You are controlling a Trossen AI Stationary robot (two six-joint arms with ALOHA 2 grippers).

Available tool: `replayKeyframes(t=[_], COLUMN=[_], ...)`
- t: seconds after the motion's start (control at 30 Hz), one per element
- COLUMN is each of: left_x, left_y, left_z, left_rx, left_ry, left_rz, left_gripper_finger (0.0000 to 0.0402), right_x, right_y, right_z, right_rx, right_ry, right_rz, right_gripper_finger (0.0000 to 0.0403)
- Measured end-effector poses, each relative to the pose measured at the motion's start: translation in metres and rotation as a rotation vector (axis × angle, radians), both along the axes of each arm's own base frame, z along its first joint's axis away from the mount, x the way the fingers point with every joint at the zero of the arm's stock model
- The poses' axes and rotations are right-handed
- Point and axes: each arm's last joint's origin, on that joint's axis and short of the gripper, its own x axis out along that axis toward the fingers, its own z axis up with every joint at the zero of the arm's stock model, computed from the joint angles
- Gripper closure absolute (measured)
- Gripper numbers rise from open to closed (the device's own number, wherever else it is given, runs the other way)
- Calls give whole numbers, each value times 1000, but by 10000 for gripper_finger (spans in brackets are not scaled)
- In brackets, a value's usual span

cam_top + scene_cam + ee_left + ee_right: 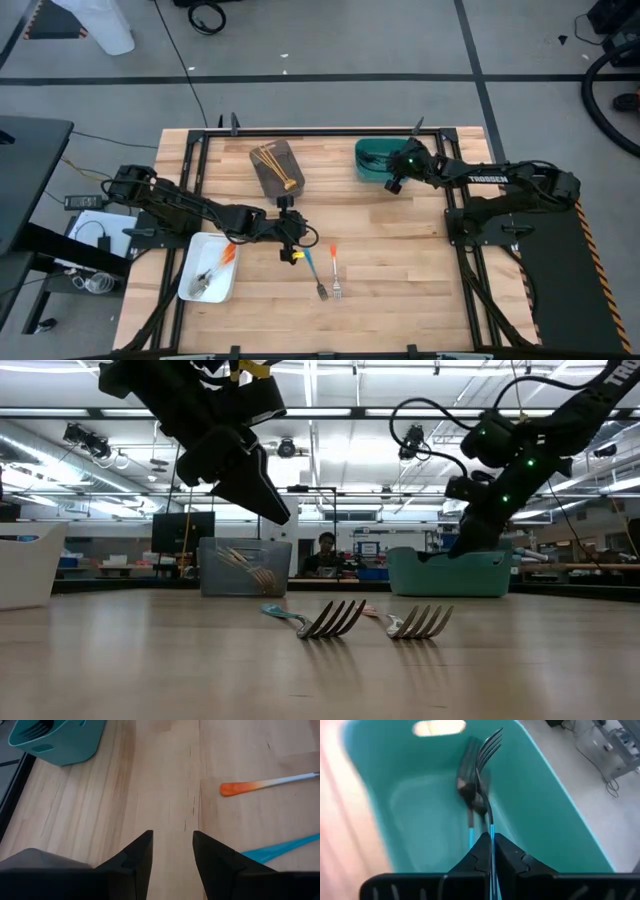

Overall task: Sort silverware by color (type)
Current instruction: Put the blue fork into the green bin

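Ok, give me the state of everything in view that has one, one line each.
Left end effector: open, empty, above bare table by the loose forks.
Right end effector: shut on a blue fork, over the teal tray.
Blue fork on table: lying flat, loose.
Orange fork: lying flat beside it, loose.
Grey tray: holds gold forks.
White tray: holds orange forks.

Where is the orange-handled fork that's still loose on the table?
High view: the orange-handled fork lies mid-table toward the front edge, just right of the blue-handled fork, below the left gripper.
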Motion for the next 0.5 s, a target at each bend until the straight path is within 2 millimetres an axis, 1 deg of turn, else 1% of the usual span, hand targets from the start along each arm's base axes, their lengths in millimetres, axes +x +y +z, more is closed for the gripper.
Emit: replayKeyframes(t=[0.1, 0.23, 0.5], left_x=[0, 0, 0], left_y=[0, 0, 0], left_z=[0, 0, 0], left_rx=[0, -2, 0], left_ry=[0, 0, 1], left_rz=[1, 1, 0], left_gripper_finger=[253, 253, 253], right_x=[-5, -7, -11], right_y=[-4, -6, -9], right_z=[-4, -6, -7], right_rx=[-12, -31, 6], right_ry=[-24, -73, -73], right_rz=[-10, 43, 61], right_gripper_finger=[386, 386, 386])
